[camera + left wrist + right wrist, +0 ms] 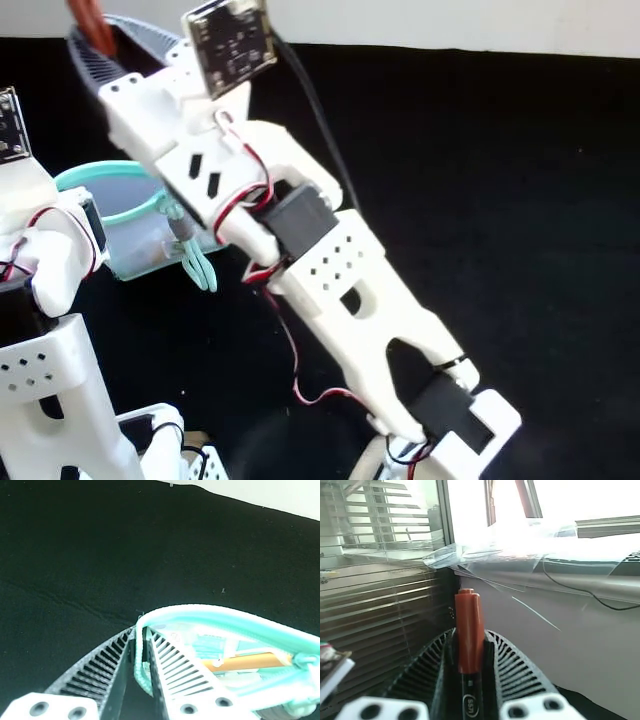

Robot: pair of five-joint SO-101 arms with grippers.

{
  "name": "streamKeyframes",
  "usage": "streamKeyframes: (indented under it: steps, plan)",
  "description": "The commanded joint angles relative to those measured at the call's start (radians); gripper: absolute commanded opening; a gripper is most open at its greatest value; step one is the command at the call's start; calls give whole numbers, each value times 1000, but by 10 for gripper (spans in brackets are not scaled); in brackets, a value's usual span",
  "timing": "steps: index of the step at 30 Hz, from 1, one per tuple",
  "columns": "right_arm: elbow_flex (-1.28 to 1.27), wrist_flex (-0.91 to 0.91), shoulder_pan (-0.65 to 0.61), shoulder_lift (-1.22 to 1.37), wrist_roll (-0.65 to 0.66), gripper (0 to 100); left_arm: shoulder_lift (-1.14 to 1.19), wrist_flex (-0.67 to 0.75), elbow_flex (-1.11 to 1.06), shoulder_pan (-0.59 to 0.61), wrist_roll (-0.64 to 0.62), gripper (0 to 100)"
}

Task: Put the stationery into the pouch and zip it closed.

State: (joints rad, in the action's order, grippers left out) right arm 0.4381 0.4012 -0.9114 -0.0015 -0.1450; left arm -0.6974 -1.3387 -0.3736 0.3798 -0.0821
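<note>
In my right gripper [469, 641] stands a marker pen [468, 611] with a red-brown cap, the fingers shut on its black barrel and the cap pointing up. From above, this gripper [108, 48] is raised at the table's far left with the pen [90, 22] sticking out of it, above and behind the pouch. The clear pouch [135, 245] has teal trim and lies open at the left. My left gripper [141, 647] is shut on the pouch's teal rim [200, 612]. Inside the pouch lies an orange pencil [245, 661].
A black cloth [480, 180] covers the table, bare across the middle and right. The right arm [330, 260] stretches diagonally over the table. A teal zip cord [197, 265] hangs from the pouch's near end. A pale wall edges the far side.
</note>
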Motion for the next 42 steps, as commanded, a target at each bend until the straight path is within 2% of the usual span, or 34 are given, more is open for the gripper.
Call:
streamKeyframes:
  steps: [1,13,17,26,33,35,42]
  plan:
    - [62,-2,-24,22,-9,6,31,-2,-47,1,5,7]
    - [61,2,-28,133,-8,6,31,9,-48,1,5,7]
    - [-50,2,-28,107,-6,6,31,20,-48,1,5,7]
    - [-450,-2,-24,-176,-3,6,31,20,-48,5,5,7]
    - [-630,1,-35,-384,-2,8,31,20,-48,5,5,7]
    - [-661,1,-58,-418,-2,43,31,20,-48,5,5,7]
    - [-696,1,-113,-429,-2,277,31,20,-48,5,5,7]
